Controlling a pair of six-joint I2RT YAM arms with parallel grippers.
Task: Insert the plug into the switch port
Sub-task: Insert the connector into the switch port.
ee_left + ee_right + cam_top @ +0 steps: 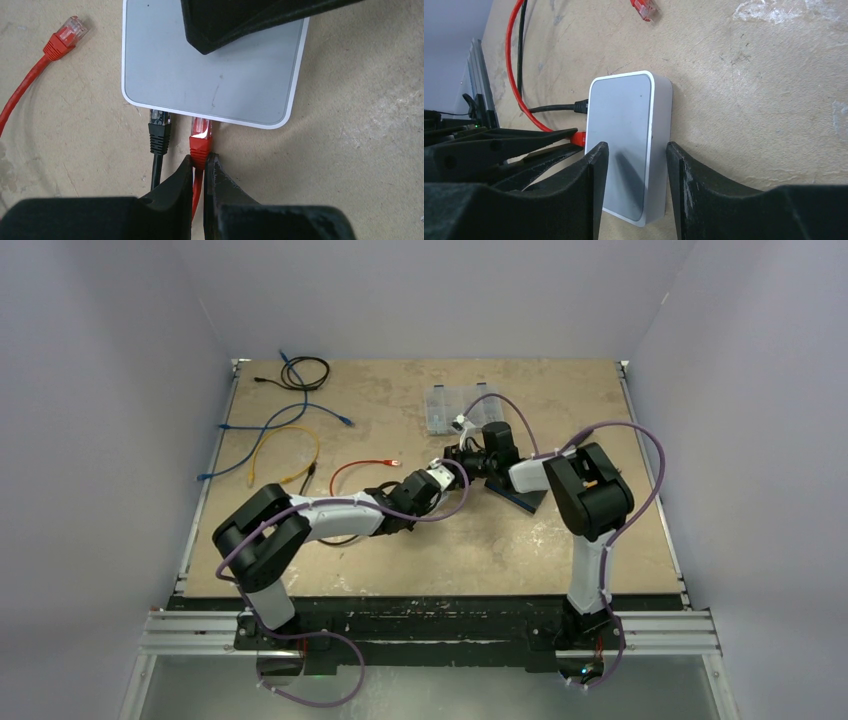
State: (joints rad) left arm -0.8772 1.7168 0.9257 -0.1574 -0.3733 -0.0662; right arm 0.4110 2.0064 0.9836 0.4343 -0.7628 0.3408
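the left gripper [200, 162] pinches the red plug [200, 135] by its boot, tip at the port of the white switch [210, 75] beside a seated black plug [159, 127]; the right gripper [636, 155] straddles the switch, grip unclear; insertion seems unfinished and likely needs a straight push.

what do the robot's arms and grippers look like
The left arm and right arm have white links between chunky black joints, with a purple cable looping alongside each. The left gripper and right gripper are matte black tapering wedges.

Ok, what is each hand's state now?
Left hand: closed on the red network plug.
Right hand: spread astride the white rectangular switch; grip cannot be told.
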